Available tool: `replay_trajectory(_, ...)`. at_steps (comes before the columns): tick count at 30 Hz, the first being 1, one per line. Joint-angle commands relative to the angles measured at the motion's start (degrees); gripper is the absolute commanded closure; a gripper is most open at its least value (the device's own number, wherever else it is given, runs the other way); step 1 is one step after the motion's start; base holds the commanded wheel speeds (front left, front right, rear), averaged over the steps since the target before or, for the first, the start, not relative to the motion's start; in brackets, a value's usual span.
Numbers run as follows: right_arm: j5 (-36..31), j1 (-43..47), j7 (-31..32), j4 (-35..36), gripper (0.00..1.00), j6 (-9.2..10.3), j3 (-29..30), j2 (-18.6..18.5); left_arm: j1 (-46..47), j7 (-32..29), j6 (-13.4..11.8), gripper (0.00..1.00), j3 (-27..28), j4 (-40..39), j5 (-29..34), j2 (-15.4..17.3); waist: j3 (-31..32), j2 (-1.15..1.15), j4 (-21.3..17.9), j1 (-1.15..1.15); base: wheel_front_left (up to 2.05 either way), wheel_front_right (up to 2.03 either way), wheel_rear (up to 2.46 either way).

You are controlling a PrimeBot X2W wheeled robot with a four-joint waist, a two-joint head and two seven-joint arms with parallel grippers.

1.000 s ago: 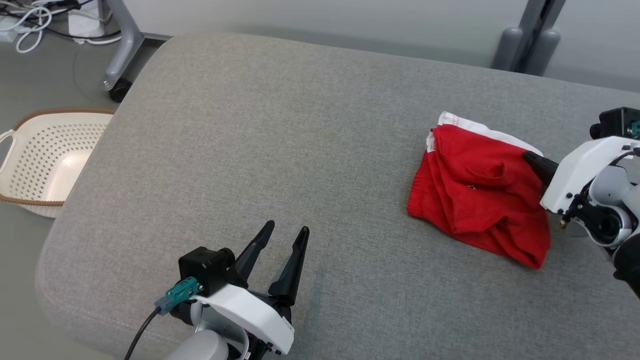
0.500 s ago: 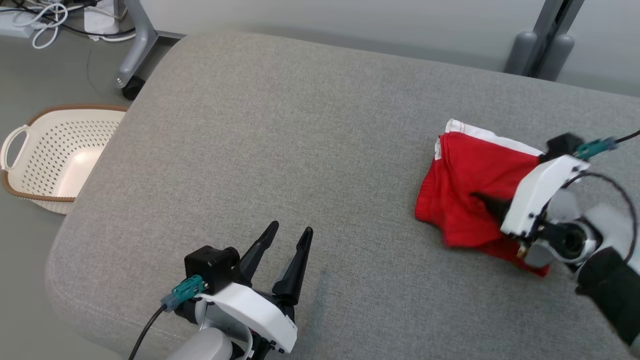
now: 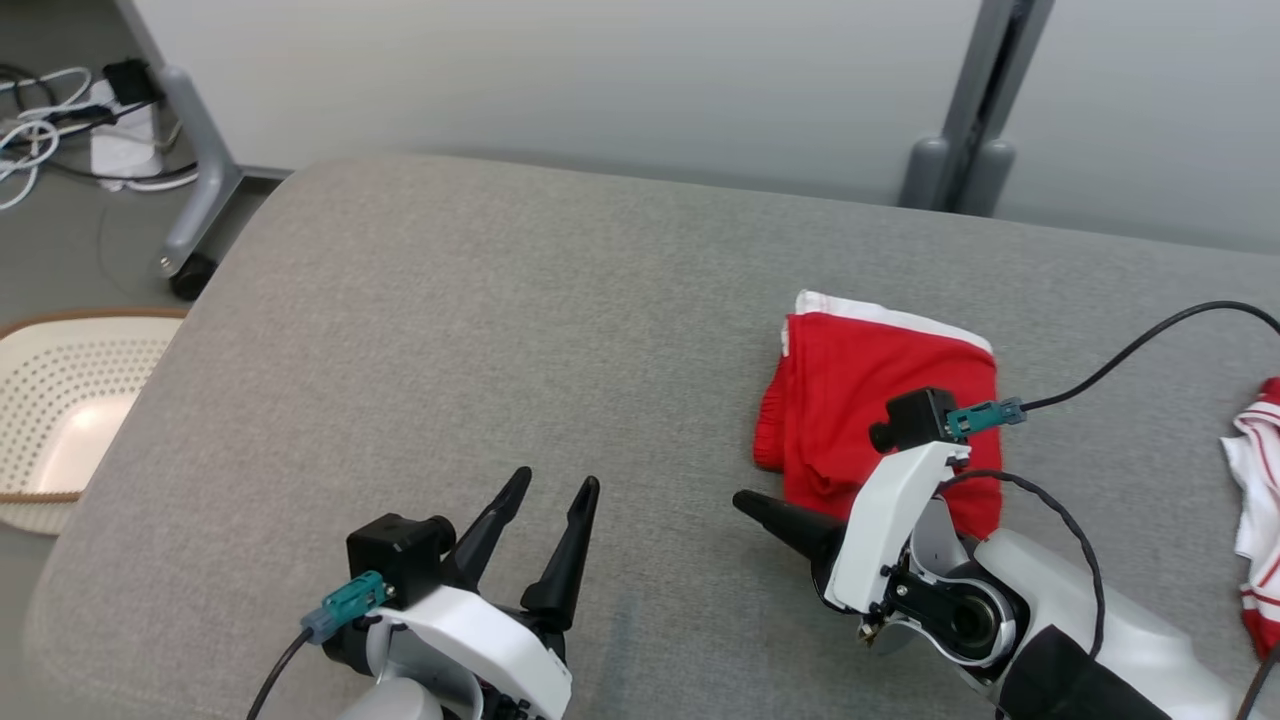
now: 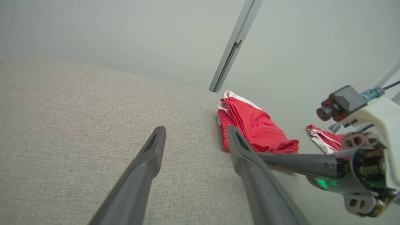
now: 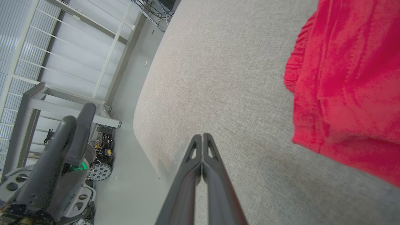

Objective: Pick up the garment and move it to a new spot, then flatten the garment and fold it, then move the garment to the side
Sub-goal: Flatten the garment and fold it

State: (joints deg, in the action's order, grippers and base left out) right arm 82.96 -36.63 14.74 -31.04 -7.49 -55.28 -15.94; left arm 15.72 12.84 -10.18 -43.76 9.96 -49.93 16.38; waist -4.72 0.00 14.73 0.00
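Right gripper had come off the red cloth it lay over half a second before and hung with its fingers pressed together above the bare grey cushion, tips just left of the garment's near corner. From the head, the garment lay folded into a rough rectangle on the cushion's right half, red with white trim along its far edge and a gathered edge on the left, its long axis running far to near. A second red-and-white cloth sat further right, the left gripper hovered spread at the near edge, and a cream basket on the floor showed its perforated bottom. From the left wrist, the spread left gripper framed bare cushion, the garment mostly beyond and right of its right finger. From the right wrist, the right gripper was closed on nothing, with the garment to its right, apart from it.
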Motion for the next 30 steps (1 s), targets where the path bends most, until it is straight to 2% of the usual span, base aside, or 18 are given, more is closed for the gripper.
replay_trajectory(1, -1.09, 0.92, -2.79, 2.00, 1.00, -0.01, 0.49, -0.94, -0.61, 0.13, -0.56, 0.00, 0.55, -0.57, -0.16, 0.70, 1.50, 0.00, -2.15, 0.00, 0.00, 0.00, 0.00)
replay_trajectory(8, -4.27, 1.65, -10.99, 7.20, 1.00, -0.01, 2.97, -4.71, -1.71, 0.80, -1.57, 0.00, 2.34, -1.99, -0.59, 2.14, 2.95, 0.00, -5.48, 0.00, 0.00, 0.00, 0.00)
replay_trajectory(9, -4.84, 1.85, -12.27, 7.79, 0.67, -0.01, 3.52, -5.53, -1.95, 0.86, -1.63, 0.00, 2.72, -2.28, -0.57, 2.37, 3.16, 0.00, -5.99, 0.00, 0.00, 0.00, 0.00)
replay_trajectory(10, -5.59, 2.01, -13.41, 8.51, 0.56, -0.01, 3.94, -6.29, -2.29, 0.94, -1.88, 0.00, 3.18, -2.53, -0.65, 2.60, 3.37, 0.00, -6.51, 0.00, 0.00, 0.00, 0.00)
replay_trajectory(11, -6.26, 2.17, -14.66, 9.29, 0.30, -0.01, 4.50, -7.07, -2.65, 1.10, -2.04, 0.00, 3.61, -2.76, -0.74, 2.91, 3.55, 0.00, -7.07, 0.00, 0.00, 0.00, 0.00)
replay_trajectory(12, -6.90, 2.27, -15.76, 9.85, 0.00, -0.01, 5.08, -7.83, -2.84, 1.22, -2.11, 0.00, 4.06, -2.97, -0.78, 3.27, 3.75, 0.00, -7.63, 0.00, 0.00, 0.00, 0.00)
replay_trajectory(17, -11.39, 3.87, -20.54, 12.22, 0.00, -0.01, 8.02, -11.72, -4.22, 1.82, -3.07, 0.00, 7.18, -4.30, -1.14, 4.99, 4.66, 0.00, -10.44, 0.00, 0.00, 0.00, 0.00)
replay_trajectory(22, -19.37, 6.88, -26.14, 12.10, 0.00, -0.01, 13.21, -14.62, -6.26, 2.16, -4.09, 0.00, 10.59, -6.04, -0.56, 6.19, 5.29, 0.00, -12.74, 0.00, 0.00, 0.00, 0.00)
replay_trajectory(25, -25.18, 10.03, -28.35, 11.49, 0.00, -0.01, 18.76, -14.65, -7.65, 2.31, -4.70, 0.00, 12.77, -7.28, 0.52, 6.65, 5.61, 0.00, -13.93, 0.00, 0.00, 0.00, 0.00)
replay_trajectory(30, -35.78, 17.71, -29.63, 13.82, 0.00, -0.01, 30.43, -11.96, -10.20, 2.39, -4.85, 0.00, 17.29, -9.89, 5.06, 5.69, 5.75, 0.00, -15.43, 0.00, 0.00, 0.00, 0.00)
